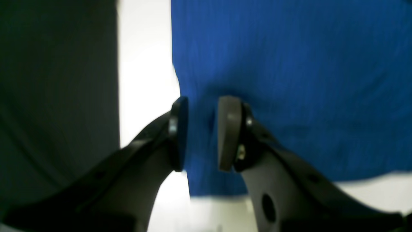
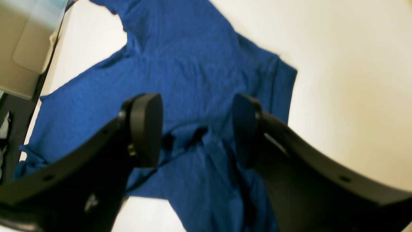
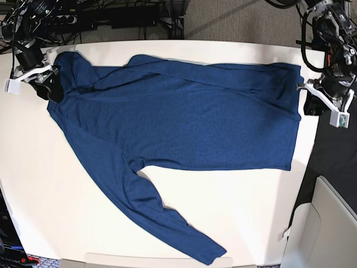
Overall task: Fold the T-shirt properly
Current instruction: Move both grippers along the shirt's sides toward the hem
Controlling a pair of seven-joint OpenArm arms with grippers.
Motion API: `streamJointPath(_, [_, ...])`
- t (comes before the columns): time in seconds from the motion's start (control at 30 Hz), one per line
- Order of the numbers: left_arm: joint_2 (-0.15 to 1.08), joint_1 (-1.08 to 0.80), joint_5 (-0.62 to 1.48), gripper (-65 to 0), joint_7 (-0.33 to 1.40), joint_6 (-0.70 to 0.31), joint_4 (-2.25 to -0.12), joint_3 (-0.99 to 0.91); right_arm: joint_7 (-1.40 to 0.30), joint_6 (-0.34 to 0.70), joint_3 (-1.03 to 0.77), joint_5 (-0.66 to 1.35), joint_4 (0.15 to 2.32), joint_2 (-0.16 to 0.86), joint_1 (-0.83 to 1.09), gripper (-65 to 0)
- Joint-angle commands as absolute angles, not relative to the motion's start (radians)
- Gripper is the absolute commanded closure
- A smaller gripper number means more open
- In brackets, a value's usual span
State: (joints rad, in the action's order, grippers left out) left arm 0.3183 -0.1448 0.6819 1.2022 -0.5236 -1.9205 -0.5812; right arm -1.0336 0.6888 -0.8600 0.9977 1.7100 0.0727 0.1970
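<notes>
The T-shirt (image 3: 189,120) is dark blue with long sleeves and lies spread flat on the white table (image 3: 67,206). Its neck is at the left and its hem at the right. One sleeve (image 3: 162,218) trails toward the front edge. My right gripper (image 3: 47,85) is at the neck end. In the right wrist view it (image 2: 196,100) stands open, hovering over the T-shirt (image 2: 193,64), with rumpled cloth below the gap. My left gripper (image 3: 309,100) is at the hem corner. In the left wrist view it (image 1: 204,103) is open, its pads straddling the edge of the T-shirt (image 1: 289,80).
A dark floor strip (image 1: 58,96) shows past the table edge beside the hem. A beige bin (image 3: 329,223) stands at the right front, also seen as the beige bin (image 2: 29,42). Cables and power strips (image 3: 111,17) run behind the table.
</notes>
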Motion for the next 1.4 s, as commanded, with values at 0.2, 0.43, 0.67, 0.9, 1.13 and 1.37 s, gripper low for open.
streamJointPath(0.2, [0.329,0.077,0.688,-15.8,1.182,-0.519,-1.779,-0.506,-1.006,0.698,-0.774,0.725,1.724,0.133,0.021,-34.1])
streamJointPath(0.43, [0.328,0.228,0.602,-15.8,1.038,-0.519,-1.554,-0.395,-1.003,0.698,-0.588,0.423,1.652,0.145,-0.151,-34.1])
streamJointPath(0.67, [0.328,0.268,0.493,-15.8,0.736,-0.519,-1.322,-0.255,-0.924,0.698,-0.449,0.219,1.521,0.142,-0.329,-34.1])
streamJointPath(0.9, [0.331,0.354,0.447,-15.8,0.582,-0.519,-1.081,-0.242,-0.917,0.698,-0.433,0.18,1.388,0.139,-0.472,-34.1])
streamJointPath(1.13, [0.335,0.447,0.386,-16.1,0.453,-0.466,-0.905,-0.24,-0.915,0.698,-0.435,0.18,1.345,0.145,-0.526,-34.1])
streamJointPath(1.37, [0.337,0.506,0.297,-24.7,0.374,-0.325,-0.796,-0.24,-0.915,0.698,-0.44,0.18,1.346,0.147,-0.527,-34.1])
